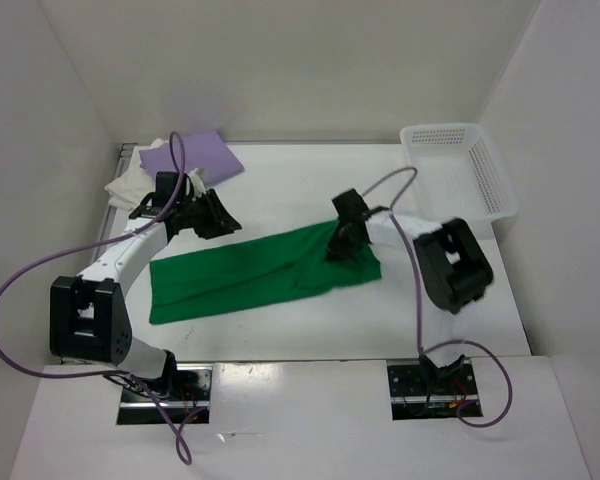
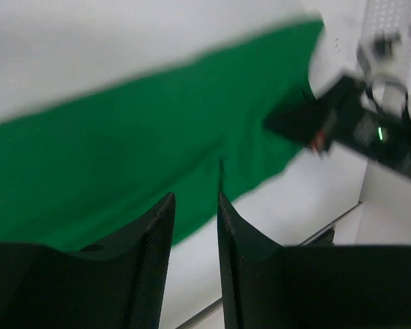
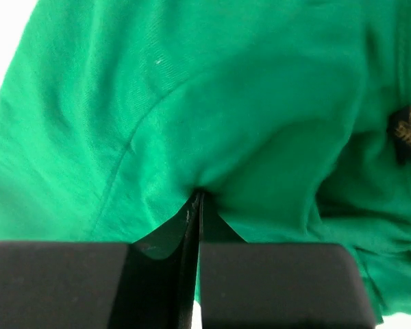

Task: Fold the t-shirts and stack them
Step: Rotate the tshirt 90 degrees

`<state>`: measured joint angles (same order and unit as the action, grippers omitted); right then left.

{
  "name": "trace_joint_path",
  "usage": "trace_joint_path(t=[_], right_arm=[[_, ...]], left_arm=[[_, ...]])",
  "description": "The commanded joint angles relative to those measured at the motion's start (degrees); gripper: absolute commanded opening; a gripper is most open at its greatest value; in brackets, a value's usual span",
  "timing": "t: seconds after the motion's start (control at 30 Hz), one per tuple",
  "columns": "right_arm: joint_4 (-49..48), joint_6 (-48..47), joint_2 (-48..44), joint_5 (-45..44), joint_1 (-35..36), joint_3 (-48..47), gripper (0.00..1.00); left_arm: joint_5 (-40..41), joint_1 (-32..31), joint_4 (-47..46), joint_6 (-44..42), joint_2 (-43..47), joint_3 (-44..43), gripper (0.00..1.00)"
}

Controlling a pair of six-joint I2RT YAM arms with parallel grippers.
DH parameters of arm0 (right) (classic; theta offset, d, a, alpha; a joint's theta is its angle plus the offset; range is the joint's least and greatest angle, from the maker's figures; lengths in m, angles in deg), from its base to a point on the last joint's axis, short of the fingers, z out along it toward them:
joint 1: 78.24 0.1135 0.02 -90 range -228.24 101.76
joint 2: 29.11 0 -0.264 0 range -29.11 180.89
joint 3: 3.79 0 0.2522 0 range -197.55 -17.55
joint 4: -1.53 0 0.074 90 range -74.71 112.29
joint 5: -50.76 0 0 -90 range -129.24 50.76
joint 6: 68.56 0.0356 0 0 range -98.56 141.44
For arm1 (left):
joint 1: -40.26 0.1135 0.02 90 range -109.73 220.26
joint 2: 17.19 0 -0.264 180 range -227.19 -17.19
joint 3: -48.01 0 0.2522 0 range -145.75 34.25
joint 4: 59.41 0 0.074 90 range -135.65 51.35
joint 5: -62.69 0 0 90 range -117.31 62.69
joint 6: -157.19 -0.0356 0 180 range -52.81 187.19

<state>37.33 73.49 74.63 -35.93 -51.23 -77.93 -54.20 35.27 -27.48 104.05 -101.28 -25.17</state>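
One shirt fold sits clamped in the right gripper, jaws closed; left gripper slightly parted, empty, shirt beyond.

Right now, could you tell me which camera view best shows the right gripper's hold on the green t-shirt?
The right wrist view: the right gripper sits close up, shut on a fold of the green t-shirt. The top external view shows it only small, at the shirt's right end; the left wrist view shows it blurred.

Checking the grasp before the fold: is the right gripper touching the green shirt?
Touching. The right wrist view shows the right gripper shut on a pinch of the green shirt, with fabric bunching at its fingertips.
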Motion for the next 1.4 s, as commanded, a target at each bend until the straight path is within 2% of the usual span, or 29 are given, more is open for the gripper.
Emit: trace_joint_path(t=[0.0, 0.03, 0.07, 0.1, 0.13, 0.17, 0.2, 0.23, 0.27, 0.3, 0.33, 0.37, 0.4, 0.43, 0.47, 0.5, 0.53, 0.57, 0.6, 0.67, 0.77, 0.83, 1.0, 1.2, 1.33, 1.37], right_arm=[[-0.3, -7.5, 16.9, -3.2, -1.4, -19.2, 0.02], [1.8, -8.4, 20.8, -3.2, -1.4, -33.7, 0.02], [4.3, -9.0, 28.7, -3.2, -2.1, -41.9, 0.02], [10.0, -9.8, 32.7, -3.2, -2.1, -50.7, 0.02], [13.9, -11.0, 36.8, -2.7, -2.7, -70.2, 0.05], [18.1, -11.0, 45.0, -2.7, -2.7, -80.7, 0.06], [22.4, -12.0, 49.0, -2.7, -2.7, -91.2, 0.08], [30.1, -12.5, 52.8, -2.1, -2.7, -111.5, 0.14], [33.4, -12.5, 55.7, -0.9, -2.7, -111.7, 0.18], [31.7, -12.5, 51.3, -0.2, -2.7, -114.3, 0.22], [28.0, -14.1, 47.0, -0.1, -2.7, -102.4, 0.28], [25.9, -15.5, 42.8, -0.7, -1.6, -96.7, 0.33], [23.5, -16.6, 33.8, -2.8, -0.6, -84.8, 0.39], [17.7, -17.2, 28.9, -3.4, 0.8, -78.2, 0.5], [14.1, -17.2, 19.1, -2.6, 0.9, -71.5, 0.53], [10.4, -15.7, 14.5, -1.1, 0.9, -58.2, 0.55], [4.3, -14.2, 10.5, 0.7, 0.9, -52.1, 0.55], [2.1, -11.6, 7.0, 2.3, 1.7, -46.7, 0.55], [0.5, -11.0, 1.6, 3.4, 2.7, -37.4, 0.55], [-3.0, -10.0, -3.7, 2.4, 8.7, -25.8, 0.52], [-11.2, -4.1, -5.4, 5.1, 16.6, -13.6, 0.5], [-15.9, 0.6, -3.8, 5.1, 21.4, -10.0, 0.5], [-22.6, 6.0, 5.0, 5.1, 27.0, -10.5, 0.58], [-23.2, 10.3, 13.8, 2.5, 27.5, -15.0, 0.63], [-21.9, 12.0, 18.4, 0.7, 27.5, -18.2, 0.63], [-21.9, 12.6, 19.3, 0.1, 27.5, -18.8, 0.58]], left_arm=[[-1.2, 0.8, 1.9, -3.2, 4.2, -2.2, 0.39], [-1.2, 1.3, 1.9, -3.2, 5.2, -1.7, 0.39], [-0.7, 1.3, 2.6, -3.2, 5.7, -1.7, 0.39], [-0.7, 1.3, 3.6, -3.2, 5.7, -1.7, 0.39], [-0.1, 1.3, 4.1, -3.2, 6.4, -1.7, 0.39], [-0.1, 1.3, 4.2, -3.2, 7.3, -1.7, 0.39], [-0.1, 1.3, 4.8, -3.2, 7.3, -1.1, 0.4], [-0.1, 1.3, 5.5, -3.2, 8.0, -1.1, 0.4], [0.6, 1.3, 5.5, -3.2, 8.7, -1.1, 0.41], [0.6, 1.3, 5.5, -3.2, 9.3, -0.6, 0.41], [0.6, 1.8, 6.0, -2.5, 9.3, -0.6, 0.41], [0.6, 1.8, 6.0, -2.5, 9.3, -0.6, 0.41], [0.6, 1.8, 6.0, -1.9, 9.9, -0.6, 0.41], [0.6, 1.8, 6.0, -1.9, 9.9, -0.6, 0.41], [0.6, 2.4, 6.0, -1.9, 9.9, -0.6, 0.42], [0.6, 3.4, 6.0, -1.9, 9.2, -0.6, 0.42], [0.6, 3.9, 6.0, -1.9, 9.2, -1.1, 0.42], [-0.1, 4.5, 5.5, -1.9, 8.7, -1.1, 0.42], [-0.6, 6.0, 5.5, -1.9, 7.9, -1.7, 0.42], [-1.2, 8.1, 6.1, -2.5, 7.3, -2.5, 0.41], [-1.2, 8.9, 6.6, -3.0, 7.3, -4.7, 0.41], [-1.2, 9.7, 7.1, -3.0, 8.5, -5.4, 0.41], [-0.7, 10.2, 7.1, -2.5, 11.7, -4.6, 0.41], [-0.7, 10.2, 7.7, -2.5, 18.7, 0.2, 0.41], [-0.7, 10.2, 7.7, -2.5, 20.0, 2.7, 0.43], [-0.7, 10.2, 7.7, -2.5, 20.0, 3.5, 0.43]])
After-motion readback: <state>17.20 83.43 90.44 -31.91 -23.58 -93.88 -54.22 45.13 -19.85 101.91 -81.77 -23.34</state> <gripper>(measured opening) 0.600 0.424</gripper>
